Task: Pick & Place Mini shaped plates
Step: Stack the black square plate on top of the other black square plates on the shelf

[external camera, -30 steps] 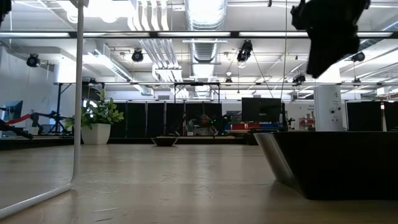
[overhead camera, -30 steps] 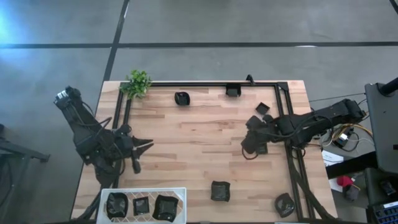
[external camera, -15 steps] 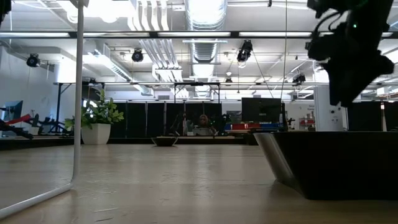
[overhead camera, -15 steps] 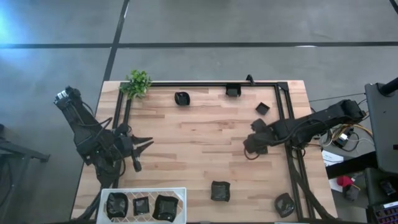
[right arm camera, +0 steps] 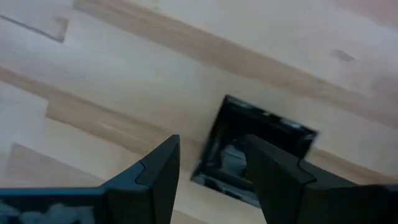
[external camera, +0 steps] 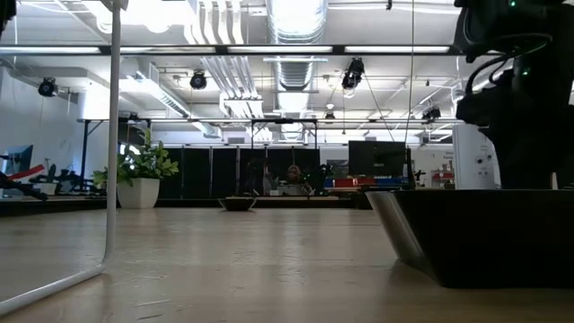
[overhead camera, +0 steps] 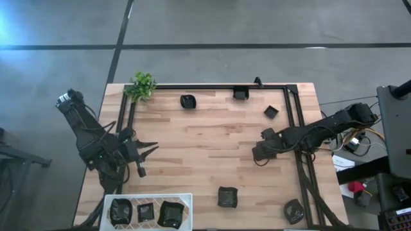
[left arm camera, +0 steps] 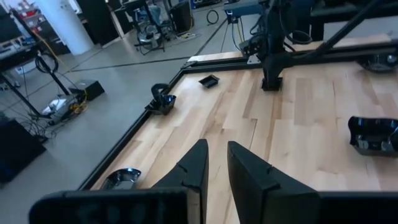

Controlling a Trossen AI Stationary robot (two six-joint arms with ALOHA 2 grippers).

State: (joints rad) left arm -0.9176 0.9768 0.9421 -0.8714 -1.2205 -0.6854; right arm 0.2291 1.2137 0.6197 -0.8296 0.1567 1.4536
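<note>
Right gripper point(right arm camera: 208, 165) spread over square mini plate point(right arm camera: 252, 152), nothing gripped (lined up to grab); left gripper point(overhead camera: 142, 160) parked, empty

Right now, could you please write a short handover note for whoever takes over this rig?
Right tool: open, low over a square plate at table centre-right, nothing held.
Left tool: empty, parked at the left edge above the white tray.
Done: three plates lie in the tray.
Left: the square plate, plus five loose ones: back centre, back rail, back right, front centre, front right.
</note>
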